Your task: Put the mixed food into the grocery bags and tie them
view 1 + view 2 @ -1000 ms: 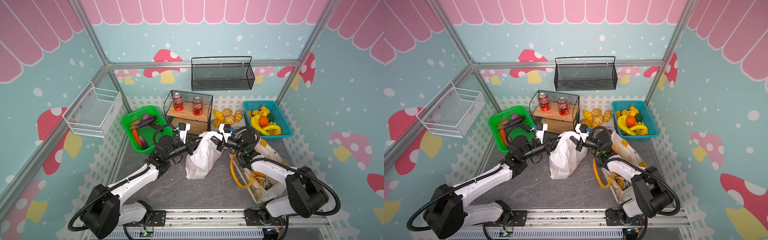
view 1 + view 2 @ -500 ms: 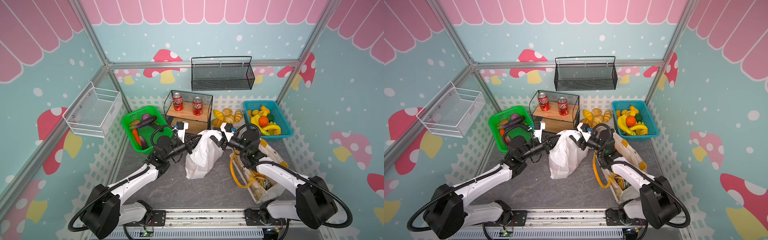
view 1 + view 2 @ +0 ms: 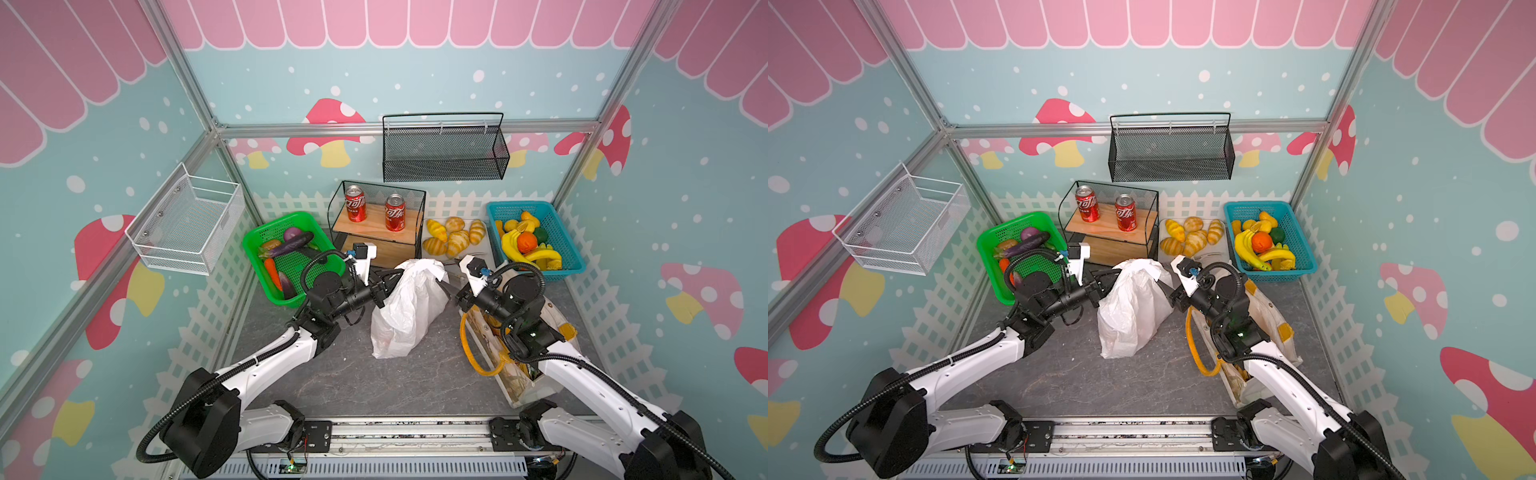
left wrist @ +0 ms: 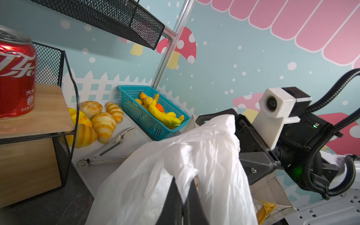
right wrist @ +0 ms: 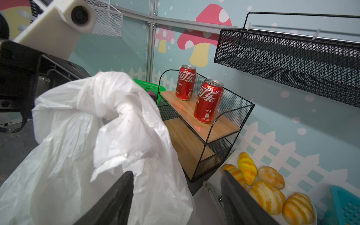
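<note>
Left wrist view shows the left gripper [image 4: 182, 184] with its two black fingers pressed together on a fold of the thin crinkly white plastic carrier bag [image 4: 204, 155]. The film is pinched between them and drapes down both sides.

Right wrist view shows the right gripper [image 5: 176, 175] with its fingers spread wide apart, gripping nothing. Bag film hangs against one finger and partly into the gap. The other finger stands clear of it, near the golden bread rolls [image 5: 268, 194].

In both top views the white plastic carrier bag [image 3: 409, 307] stands on the grey stone-pattern table [image 3: 332, 374], mid-table, between the two grippers. Its gathered top points toward the black wire rack [image 3: 419, 232], which carries two red drink cans [image 3: 355, 203]. The left gripper [image 3: 390, 279] meets the bag's upper left edge. The right gripper [image 3: 446, 287] sits at its upper right edge. The bag's contents cannot be made out through the film.

The cream fabric tote [image 3: 1273, 309] with yellow-orange handles lies on the table's right side, beneath the right arm. One handle loop [image 3: 467, 345] rests on the table beside the bag. A crinkly yellow-orange snack packet [image 4: 265, 210] shows at the tote's mouth.

Toy vegetables [image 3: 291, 246], including a purple aubergine and an orange carrot, lie in the green plastic basket [image 3: 293, 264] at the rear left. The teal basket [image 3: 563, 232] of fruit stands at the rear right.
</note>
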Tool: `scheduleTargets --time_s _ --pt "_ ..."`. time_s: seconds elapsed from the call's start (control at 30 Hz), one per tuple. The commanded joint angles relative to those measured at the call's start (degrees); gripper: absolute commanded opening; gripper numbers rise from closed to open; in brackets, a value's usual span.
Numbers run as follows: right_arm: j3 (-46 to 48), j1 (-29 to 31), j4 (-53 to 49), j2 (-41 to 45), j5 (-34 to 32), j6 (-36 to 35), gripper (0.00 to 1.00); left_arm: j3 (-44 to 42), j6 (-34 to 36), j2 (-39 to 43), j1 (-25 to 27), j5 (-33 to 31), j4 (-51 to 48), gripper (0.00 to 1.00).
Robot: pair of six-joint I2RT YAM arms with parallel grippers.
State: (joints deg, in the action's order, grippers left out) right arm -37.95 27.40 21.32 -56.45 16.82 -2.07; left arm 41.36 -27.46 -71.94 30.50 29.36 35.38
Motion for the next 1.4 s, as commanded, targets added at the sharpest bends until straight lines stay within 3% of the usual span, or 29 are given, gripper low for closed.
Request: scheduleTargets --time_s 0.0,0.53,0.8,1.1,1.37 --pt "0.00 1.38 -3.58 2.75 -2.05 -0.24 0.71 -0.16 0.04 -0.73 0.00 0.51 2.25 0.00" --pt "-5.64 5.98 -2.46 -1.34 -1.90 -0.10 0.54 -0.06 0.22 -1.01 0.57 0.86 2.45 0.00" --pt "-6.23 6.34 -2.15 -2.08 -1.26 -0.22 0.39 -0.06 0.66 -0.86 0.68 0.94 1.98 0.00" --pt "-6.57 6.32 -2.58 -1.30 -2.70 0.83 0.41 0.04 1.14 -0.91 0.73 0.91 1.53 0.00" --pt "-6.87 6.28 -3.66 -0.60 -2.58 0.99 0.28 0.03 1.44 -0.74 0.87 0.88 1.18 0.00"
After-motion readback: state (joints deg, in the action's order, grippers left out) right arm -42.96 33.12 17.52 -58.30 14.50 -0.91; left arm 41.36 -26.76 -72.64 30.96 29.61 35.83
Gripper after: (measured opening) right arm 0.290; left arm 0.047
